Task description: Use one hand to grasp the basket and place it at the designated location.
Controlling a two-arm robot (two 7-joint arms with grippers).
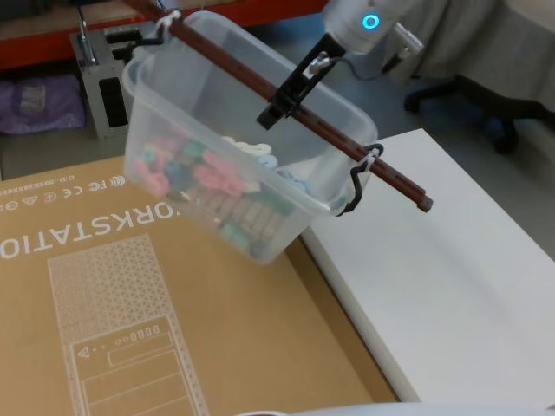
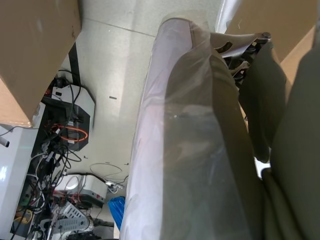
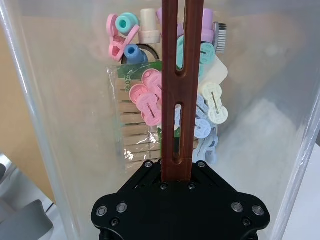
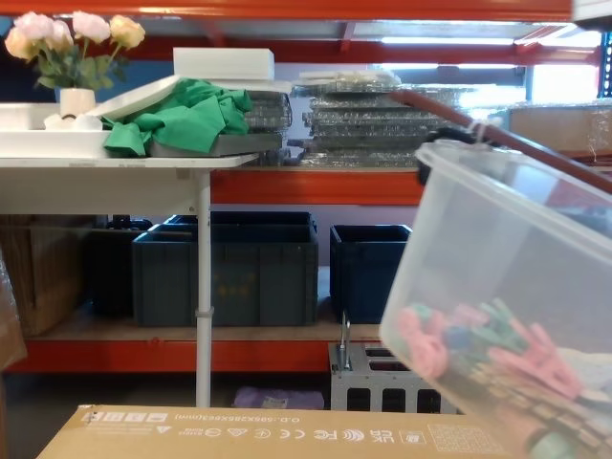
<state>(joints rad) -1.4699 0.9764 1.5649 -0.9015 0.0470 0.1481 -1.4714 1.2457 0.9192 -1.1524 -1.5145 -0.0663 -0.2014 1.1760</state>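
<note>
We have the grasp made: our right gripper is pinched on the middle of the brown bar handle. The basket hangs tilted in the air over the far right corner of the cardboard box, with its coloured clips gathered at the low end. What is left, we judge, is carrying it over and setting it down; the spot itself we cannot tell.

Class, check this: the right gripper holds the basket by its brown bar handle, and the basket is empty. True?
No: the basket is not empty; the right wrist view shows pastel clips inside. The right gripper does hold the handle.
</note>
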